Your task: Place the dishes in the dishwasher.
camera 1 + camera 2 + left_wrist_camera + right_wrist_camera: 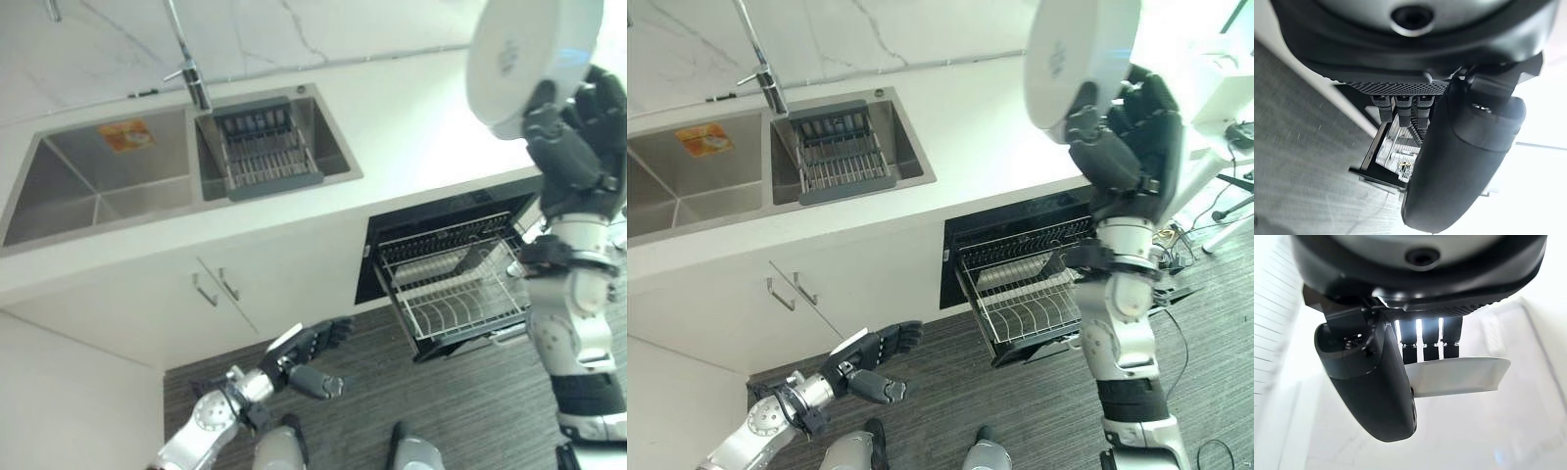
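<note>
Right hand (1127, 132) raised high above worktop (980, 117) edge, thumb and fingers clamped on white plate (1080, 54); dishwasher rack (1029, 294) pulled out below, under worktop edge; left hand (872, 357) low by cabinet doors (813, 284), fingers relaxed, holding nothing

Double sink (98, 176), faucet (186, 54), white cabinet (211, 289)
</note>
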